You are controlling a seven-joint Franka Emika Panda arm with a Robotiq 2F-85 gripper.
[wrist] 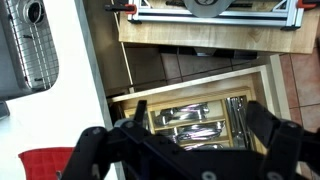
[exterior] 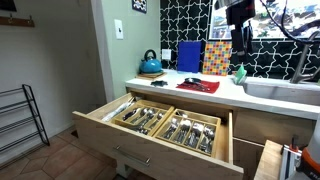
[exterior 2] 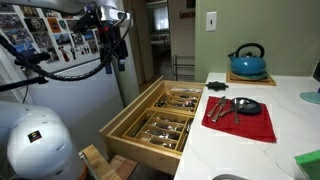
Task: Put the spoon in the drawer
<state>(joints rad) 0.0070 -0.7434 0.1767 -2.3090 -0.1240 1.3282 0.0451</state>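
The pale wood drawer (exterior: 150,135) stands pulled open below the counter, and its divided compartments hold several pieces of silver cutlery; it shows in both exterior views (exterior 2: 125,135) and in the wrist view (wrist: 262,78). Slim dark utensils (exterior 2: 222,108) lie on a red mat (exterior 2: 250,127) on the counter (exterior: 205,88). I cannot tell which one is the spoon. My gripper (exterior 2: 112,52) hangs high above the open drawer, apart from it. In the wrist view the gripper (wrist: 180,128) has its jaws wide open with nothing between them.
A teal kettle (exterior 2: 248,60) stands at the back of the white counter (exterior 2: 290,100). A sink (exterior: 285,88) lies beside the mat. Blue and patterned boards (exterior: 190,55) lean on the wall. A narrower wood unit (exterior: 285,160) and a wire rack (exterior: 20,120) stand on the floor.
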